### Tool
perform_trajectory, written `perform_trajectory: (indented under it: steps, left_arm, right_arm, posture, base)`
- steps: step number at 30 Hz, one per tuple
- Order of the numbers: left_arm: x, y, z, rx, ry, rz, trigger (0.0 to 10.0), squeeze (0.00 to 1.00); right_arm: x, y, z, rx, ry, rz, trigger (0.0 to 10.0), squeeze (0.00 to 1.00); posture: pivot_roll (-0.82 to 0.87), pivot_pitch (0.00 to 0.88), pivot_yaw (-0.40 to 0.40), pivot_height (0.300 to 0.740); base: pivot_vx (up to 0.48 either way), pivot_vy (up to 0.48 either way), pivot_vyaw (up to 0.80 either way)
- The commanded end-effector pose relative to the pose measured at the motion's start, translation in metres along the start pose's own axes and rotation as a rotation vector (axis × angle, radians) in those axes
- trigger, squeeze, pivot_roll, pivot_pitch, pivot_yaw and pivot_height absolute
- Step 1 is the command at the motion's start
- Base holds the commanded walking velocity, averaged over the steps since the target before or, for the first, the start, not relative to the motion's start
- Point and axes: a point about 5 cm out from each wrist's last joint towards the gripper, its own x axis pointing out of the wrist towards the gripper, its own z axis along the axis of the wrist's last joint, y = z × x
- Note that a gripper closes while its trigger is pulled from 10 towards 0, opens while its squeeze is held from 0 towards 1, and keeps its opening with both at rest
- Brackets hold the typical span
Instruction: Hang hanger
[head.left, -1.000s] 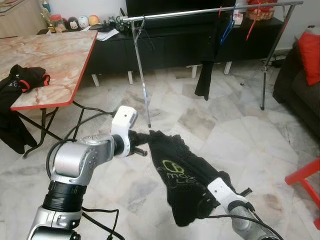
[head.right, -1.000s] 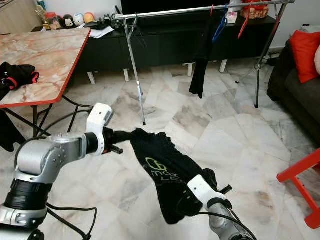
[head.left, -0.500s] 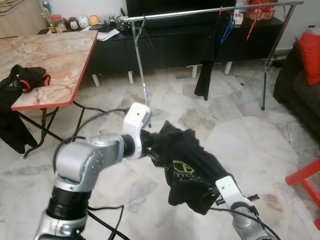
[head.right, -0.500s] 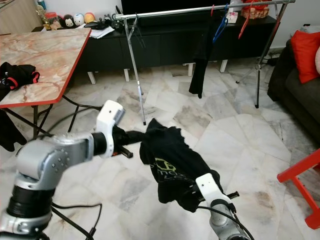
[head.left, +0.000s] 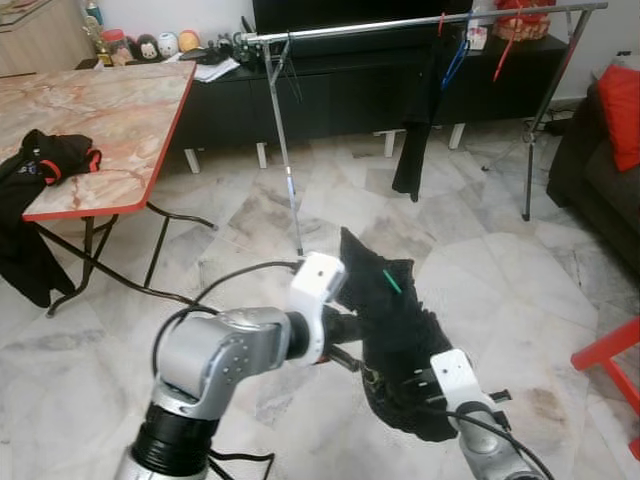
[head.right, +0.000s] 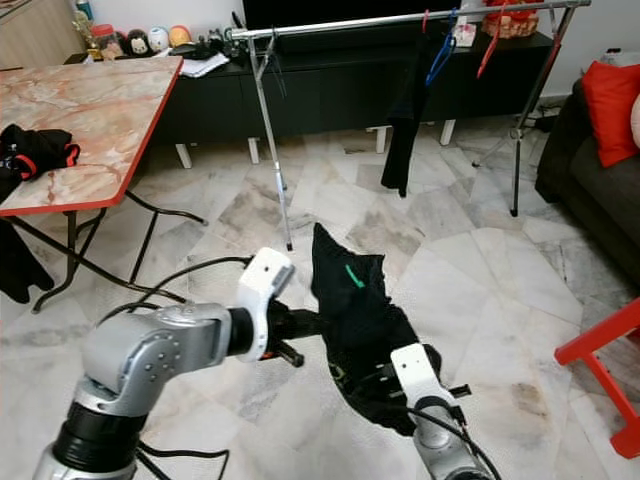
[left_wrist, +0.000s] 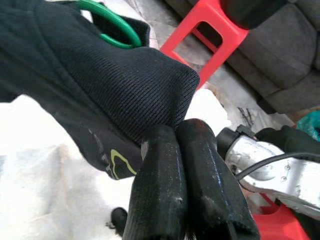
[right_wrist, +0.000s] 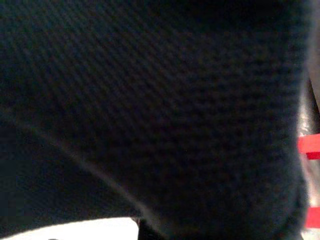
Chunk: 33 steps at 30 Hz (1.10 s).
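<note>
A black garment (head.left: 400, 340) with a green hanger (head.left: 389, 281) poking out near its top is held up over the floor between my two arms. My left gripper (left_wrist: 176, 131) is shut, pinching a fold of the black fabric, with the green hanger (left_wrist: 112, 25) just beyond it. My right gripper (head.left: 408, 383) sits at the right side of the garment's lower part, buried in the cloth. The right wrist view is dark knit fabric up close. A silver clothes rail (head.left: 400, 22) stands farther ahead.
On the rail hang a black garment (head.left: 410, 150), a blue hanger (head.left: 455, 55) and a red hanger (head.left: 503, 55). A marble-top table (head.left: 100, 110) with dark clothes (head.left: 50, 155) stands left. A red stool (head.left: 610, 360) and sofa (head.left: 590, 170) are right.
My left gripper has swung right toward the right arm, still pinching the fabric. The garment went from spread out to bunched upright, and the green hanger now shows.
</note>
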Motion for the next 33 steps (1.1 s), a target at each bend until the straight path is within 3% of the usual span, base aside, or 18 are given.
perform_trajectory:
  steps: [1, 7, 12, 14, 15, 16, 19, 20, 21, 22, 23, 25, 28, 29, 30, 31, 33]
  left_arm:
    - [0.006, -0.004, 0.001, 0.004, -0.001, -0.011, 0.0, 0.0]
    - [0.015, -0.001, -0.007, -0.009, 0.027, 0.049, 0.0, 0.0]
    - [0.011, 0.011, -0.024, -0.017, 0.153, 0.098, 0.0, 0.0]
    - [0.01, 0.015, -0.03, -0.01, 0.19, 0.107, 2.0, 0.0]
    - [0.01, 0.018, -0.031, -0.006, 0.199, 0.122, 7.3, 0.0]
    - [0.009, 0.019, -0.032, -0.004, 0.204, 0.134, 10.0, 0.0]
    - [0.01, 0.026, -0.032, 0.012, 0.181, 0.186, 10.0, 0.0]
    - [0.01, 0.031, -0.025, 0.026, 0.112, 0.226, 10.0, 0.0]
    - [0.01, 0.031, -0.025, 0.026, 0.112, 0.226, 10.0, 0.0]
    - [0.007, 0.035, -0.011, 0.009, -0.019, 0.257, 10.0, 0.0]
    - [0.005, 0.035, -0.003, 0.006, -0.081, 0.256, 10.0, 0.0]
    - [0.0, 0.034, 0.009, 0.015, -0.178, 0.234, 10.0, 0.0]
    - [-0.004, 0.032, 0.016, -0.006, -0.235, 0.204, 10.0, 0.0]
    - [-0.006, 0.029, 0.018, 0.003, -0.254, 0.165, 10.0, 0.58]
    - [-0.006, 0.029, 0.018, 0.003, -0.254, 0.165, 10.0, 0.58]
    - [-0.006, 0.027, 0.017, -0.005, -0.257, 0.142, 10.0, 1.0]
    - [-0.007, 0.025, 0.015, -0.003, -0.247, 0.118, 10.0, 1.0]
  right_arm:
    - [0.004, -0.001, 0.018, 0.031, -0.074, -0.002, 0.0, 0.0]
    - [0.004, -0.001, 0.022, 0.044, -0.105, 0.005, 0.0, 0.0]
    - [0.005, -0.006, 0.024, 0.049, -0.121, -0.028, 0.0, 0.0]
    - [0.006, -0.007, 0.03, 0.077, -0.148, -0.034, 0.0, 0.0]
    - [0.006, -0.007, 0.032, 0.085, -0.157, -0.035, 0.0, 0.0]
    - [0.006, -0.007, 0.033, 0.088, -0.162, -0.035, 0.0, 0.0]
    - [0.007, -0.005, 0.038, 0.109, -0.181, -0.022, 0.0, 0.0]
    - [0.007, -0.004, 0.039, 0.106, -0.186, -0.008, 0.0, 0.0]
    - [0.007, -0.004, 0.039, 0.106, -0.186, -0.008, 0.0, 0.0]
    - [0.007, -0.003, 0.038, 0.099, -0.182, 0.003, 0.0, 0.0]
    - [0.006, -0.002, 0.037, 0.094, -0.178, 0.007, 0.0, 0.0]
    - [0.005, 0.0, 0.034, 0.083, -0.17, 0.015, 0.0, 0.0]
    - [0.005, 0.001, 0.032, 0.073, -0.164, 0.021, 0.0, 0.0]
    - [0.004, 0.002, 0.031, 0.074, -0.161, 0.024, 0.0, 0.0]
    - [0.004, 0.002, 0.031, 0.074, -0.161, 0.024, 0.0, 0.0]
    - [0.004, 0.002, 0.031, 0.074, -0.161, 0.026, 0.0, 0.0]
    - [0.004, 0.002, 0.031, 0.072, -0.161, 0.025, 0.0, 0.0]
  posture:
    - [0.04, 0.012, 0.048, 0.74]
    - [0.04, 0.011, 0.051, 0.74]
    - [0.04, 0.011, 0.05, 0.74]
    - [0.04, 0.01, 0.05, 0.74]
    - [0.04, 0.01, 0.05, 0.74]
    - [0.04, 0.01, 0.05, 0.74]
    - [0.04, 0.01, 0.05, 0.74]
    - [0.04, 0.01, 0.05, 0.74]
    - [0.04, 0.01, 0.05, 0.74]
    - [0.04, 0.008, 0.049, 0.74]
    - [0.04, 0.008, 0.047, 0.74]
    - [0.04, 0.008, 0.045, 0.74]
    - [0.04, 0.009, 0.044, 0.74]
    - [0.04, 0.008, 0.044, 0.74]
    - [0.04, 0.008, 0.044, 0.74]
    - [0.04, 0.009, 0.044, 0.74]
    - [0.04, 0.009, 0.044, 0.74]
  base:
    - [0.0, 0.0, 0.0]
    - [0.0, 0.0, 0.0]
    - [0.0, 0.0, 0.0]
    - [0.0, 0.0, 0.0]
    - [0.0, 0.0, 0.0]
    - [0.0, 0.0, 0.0]
    - [0.0, 0.0, 0.0]
    - [0.0, 0.0, 0.0]
    - [0.0, 0.0, 0.0]
    - [0.0, 0.0, 0.0]
    - [0.0, 0.0, 0.0]
    - [0.0, 0.0, 0.0]
    - [0.0, 0.0, 0.0]
    - [0.0, 0.0, 0.0]
    - [0.0, 0.0, 0.0]
    - [0.0, 0.0, 0.0]
    - [0.0, 0.0, 0.0]
